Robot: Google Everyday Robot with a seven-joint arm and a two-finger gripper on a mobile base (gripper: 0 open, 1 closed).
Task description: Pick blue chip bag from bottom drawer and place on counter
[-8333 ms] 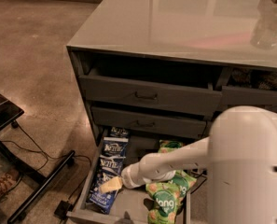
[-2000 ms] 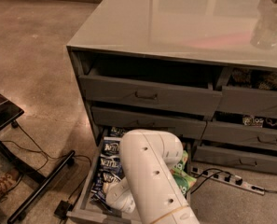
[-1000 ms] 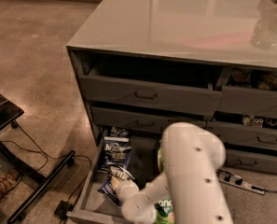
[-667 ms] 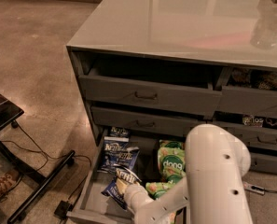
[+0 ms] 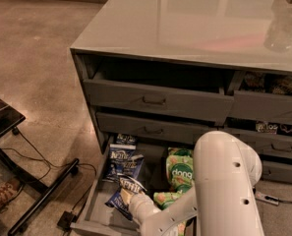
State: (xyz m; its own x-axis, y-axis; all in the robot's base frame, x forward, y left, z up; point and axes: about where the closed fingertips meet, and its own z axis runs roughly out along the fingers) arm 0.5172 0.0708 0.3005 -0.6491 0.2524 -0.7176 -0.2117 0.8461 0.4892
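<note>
Gripper (image 5: 128, 198) reaching onto blue chip bag (image 5: 131, 184) in bottom drawer (image 5: 99, 227) under bench (image 5: 185, 23) front edge, green bags (image 5: 180, 168) lying beside, grip state impossible to tell.

The counter (image 5: 185, 18) is gleaming a smooth pale grey with a faint pink glow in its shine, while the drawer fronts (image 5: 155, 101) below it are showing a darker, flat grey and the floor (image 5: 32, 58) is lying mottled brown. Inside the dark grey bottom drawer (image 5: 93, 196), blue chip bags (image 5: 121, 159) are showing white lettering, and beside them green bags (image 5: 181, 168) are showing a round white logo. The gripper (image 5: 127, 196), cream-white like the glossy white arm (image 5: 224, 181), is sitting low in that drawer at the nearest blue chip bag (image 5: 118, 199), and a black stand (image 5: 37, 191) is standing out against the brown floor at the left.
</note>
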